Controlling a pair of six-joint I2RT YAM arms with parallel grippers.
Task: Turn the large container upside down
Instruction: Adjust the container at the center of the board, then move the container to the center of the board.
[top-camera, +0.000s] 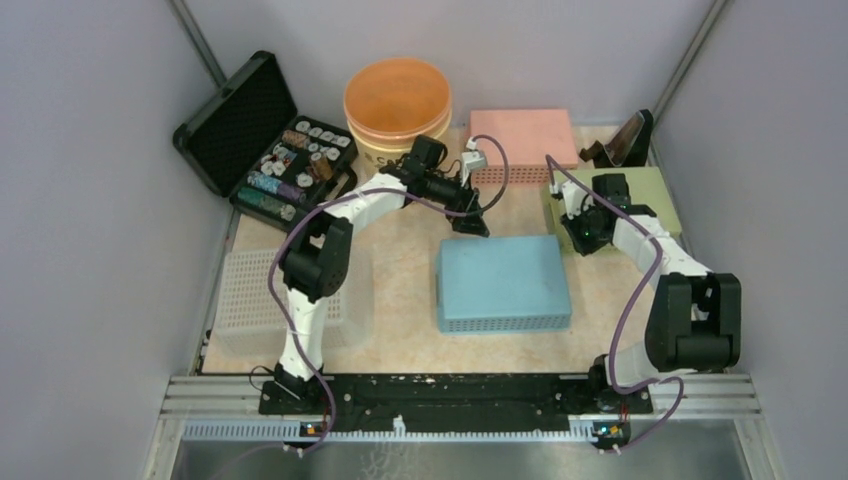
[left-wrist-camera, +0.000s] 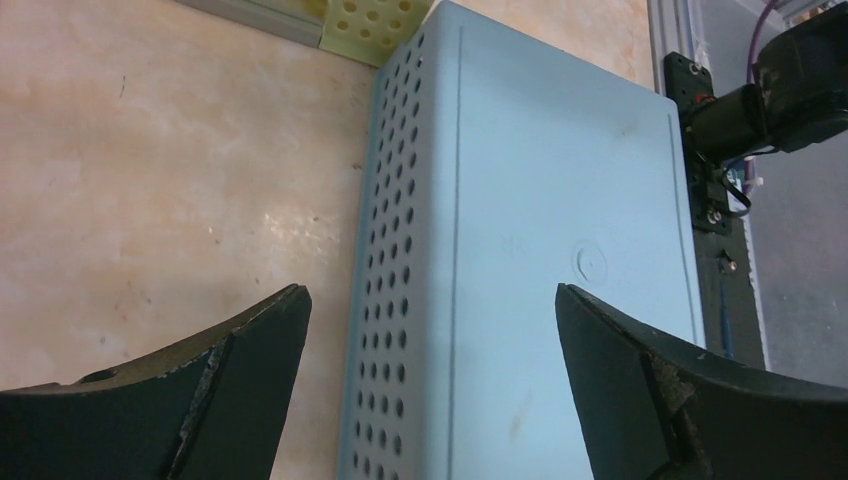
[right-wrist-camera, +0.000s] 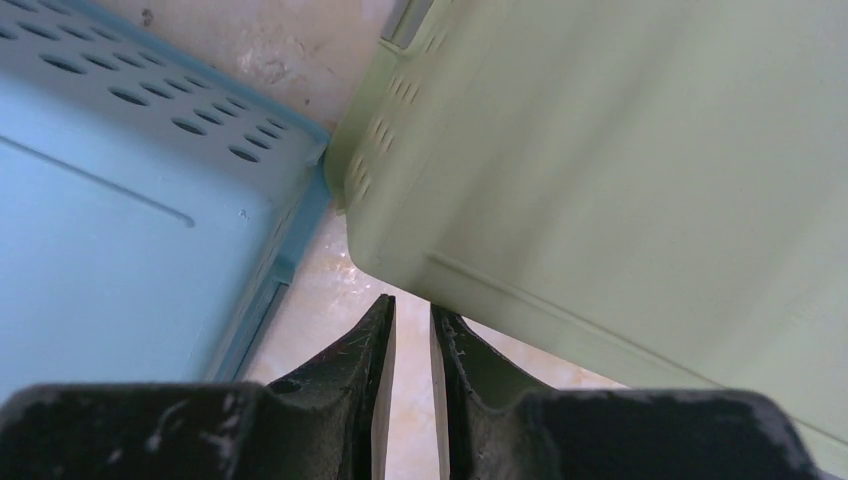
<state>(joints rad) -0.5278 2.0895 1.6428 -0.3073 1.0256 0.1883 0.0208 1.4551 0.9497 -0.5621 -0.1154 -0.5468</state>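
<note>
- We see the blue perforated container (top-camera: 503, 283) in the middle of the table (top-camera: 400, 270), nearer the right arm, with one far corner close beside the green container (right-wrist-camera: 620, 150).
- Its smooth base, with a round mould mark, faces up. We judge that the open mouth lies against the table, so the flip looks done.
- Its long axis runs left to right across the table, parallel to the near edge where the arms are bolted. The long perforated walls face the near and far sides.
- The left gripper (left-wrist-camera: 430, 295) hangs over the container's far left end with its jaws spread as wide as they go and nothing between them. We read that spread as matched to a wall or to the short width of the box, either for a release or for a correction.
- The right gripper (right-wrist-camera: 412, 305) sits low by the gap between the blue and green containers. Its fingers are drawn almost together with only a thin slit, and they grip nothing. That narrow pose suits nudging or tucking out of the way, not grasping.
</note>
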